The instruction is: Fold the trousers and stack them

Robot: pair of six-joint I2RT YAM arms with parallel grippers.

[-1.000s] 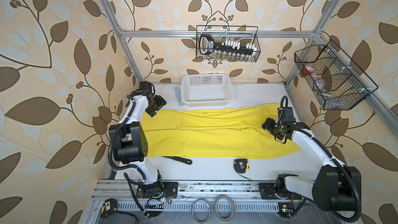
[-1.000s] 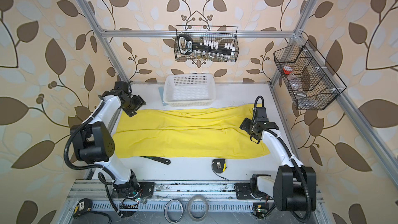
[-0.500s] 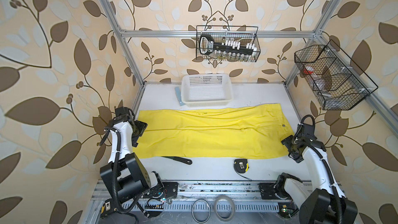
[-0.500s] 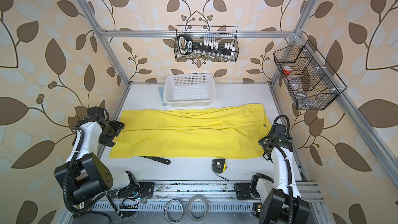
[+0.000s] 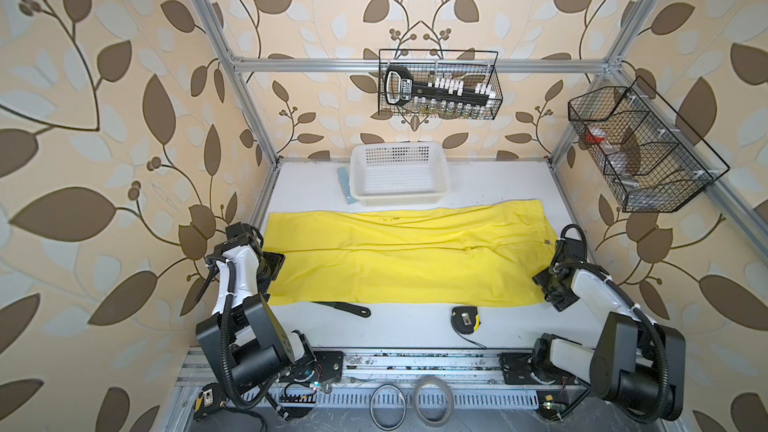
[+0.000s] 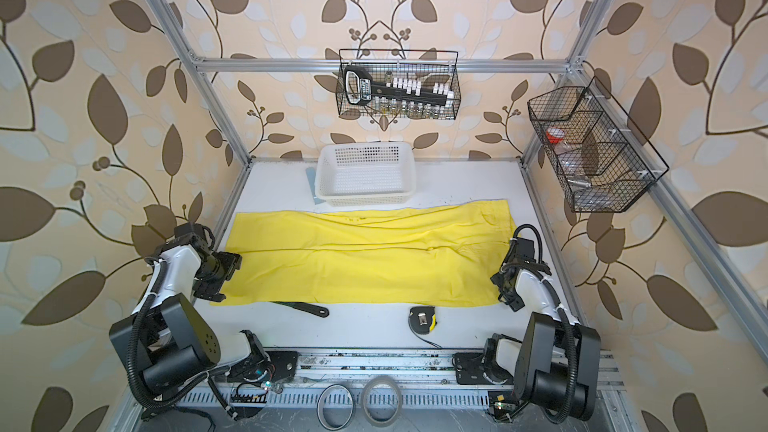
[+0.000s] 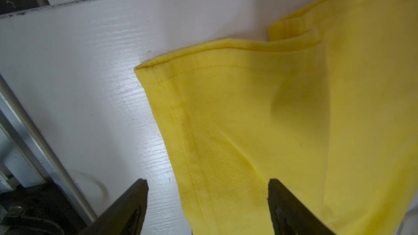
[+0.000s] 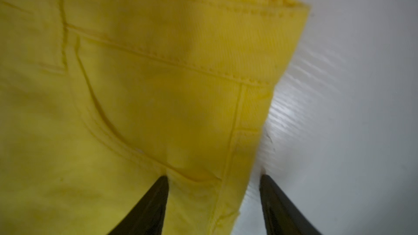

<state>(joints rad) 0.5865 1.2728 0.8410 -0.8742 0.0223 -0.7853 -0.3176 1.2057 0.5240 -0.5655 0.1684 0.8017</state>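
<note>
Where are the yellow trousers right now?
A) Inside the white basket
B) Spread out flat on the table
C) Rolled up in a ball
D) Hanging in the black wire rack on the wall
B: the trousers lie spread out at full length on the table, in front of the white basket, which has no yellow cloth in it.

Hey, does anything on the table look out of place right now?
Yes. A black tool lies at the near edge of the trousers, one end seemingly tucked under the cloth, and a tape measure sits right beside that edge. Both could get caught in a fold.
</note>
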